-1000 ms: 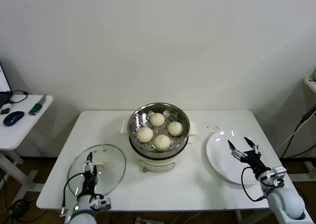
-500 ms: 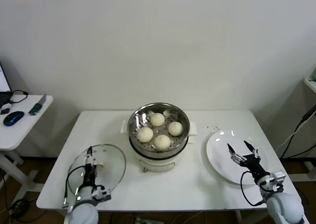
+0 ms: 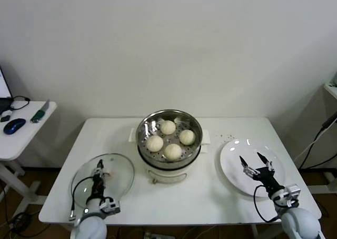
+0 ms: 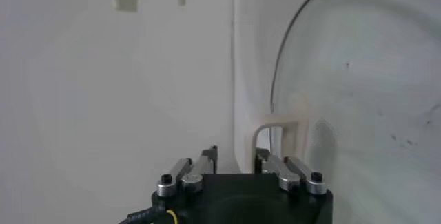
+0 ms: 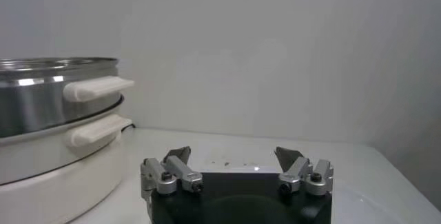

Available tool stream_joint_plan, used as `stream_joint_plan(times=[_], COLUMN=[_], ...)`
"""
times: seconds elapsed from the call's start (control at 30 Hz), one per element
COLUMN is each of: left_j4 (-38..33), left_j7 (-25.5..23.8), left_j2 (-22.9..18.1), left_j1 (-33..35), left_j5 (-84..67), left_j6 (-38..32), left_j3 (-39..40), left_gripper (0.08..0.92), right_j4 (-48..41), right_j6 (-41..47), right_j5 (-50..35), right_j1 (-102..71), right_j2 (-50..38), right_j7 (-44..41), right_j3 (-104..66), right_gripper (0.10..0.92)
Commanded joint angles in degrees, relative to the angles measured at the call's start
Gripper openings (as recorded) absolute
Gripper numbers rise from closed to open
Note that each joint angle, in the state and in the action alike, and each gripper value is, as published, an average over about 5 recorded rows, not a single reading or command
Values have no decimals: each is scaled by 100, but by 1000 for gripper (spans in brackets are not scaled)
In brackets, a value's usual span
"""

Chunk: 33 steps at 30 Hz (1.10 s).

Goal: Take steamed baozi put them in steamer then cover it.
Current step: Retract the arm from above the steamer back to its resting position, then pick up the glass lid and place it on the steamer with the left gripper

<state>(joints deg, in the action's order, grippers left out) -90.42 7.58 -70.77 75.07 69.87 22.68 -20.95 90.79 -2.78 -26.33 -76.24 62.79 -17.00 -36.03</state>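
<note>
We see the cover (image 3: 102, 180) flat on the bench (image 3: 210, 194), left gripper (image 3: 98, 173) jaws closing on its handle (image 4: 284, 126); right gripper (image 3: 253, 162) jaws spread above the plate (image 3: 234, 171); 4 baozi (image 3: 172, 151) sit in the steamer (image 3: 169, 139).

Looks like a lab or office test room: bare white wall, plain white table (image 3: 231, 197) holding the cooking props, plus a side desk (image 3: 21, 136) with a computer mouse (image 3: 14, 126) and cables.

White plate (image 3: 237, 157) (right of the steamer)
</note>
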Motion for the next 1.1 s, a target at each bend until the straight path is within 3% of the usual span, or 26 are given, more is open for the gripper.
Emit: stream_joint_plan(times=[0.03,0.2,0.3,0.53,0.73,0.93,1.1], left_j4=[-309,-809,-1295,-2467,-3145,-3351,-3117], left_j7=[17,16,-43,-400,-584,-1149,-1808], left_j2=[98,250,416,899,1671,2299,2102], left_j1=[12,211,402,584,374,-633,-1900], left_j5=[37,20,52,112,-136,-224,206], left_j6=[78,291,611,1465,1860,2219,2232], left_j3=[-7,-65,-116,-226,-30,784,1841], left_gripper=[333,193,151,150,150,150,150], right_j4=[-30,-70,-94,-227,-319,-495,-612], right_j6=[-29,-36,-33,-30,8,51,98], right_j5=[148,164,169,246,333,477,597], right_j1=[5,53,95,279,467,715,892], right_j2=[50,32,-5,-132,-231,-277,-238], right_j7=[-30,-33,-32,-10,8,15,24], right_j3=[-8,-7,-1,74,189,346,427], right_gripper=[823,823,823,823,823,823,823])
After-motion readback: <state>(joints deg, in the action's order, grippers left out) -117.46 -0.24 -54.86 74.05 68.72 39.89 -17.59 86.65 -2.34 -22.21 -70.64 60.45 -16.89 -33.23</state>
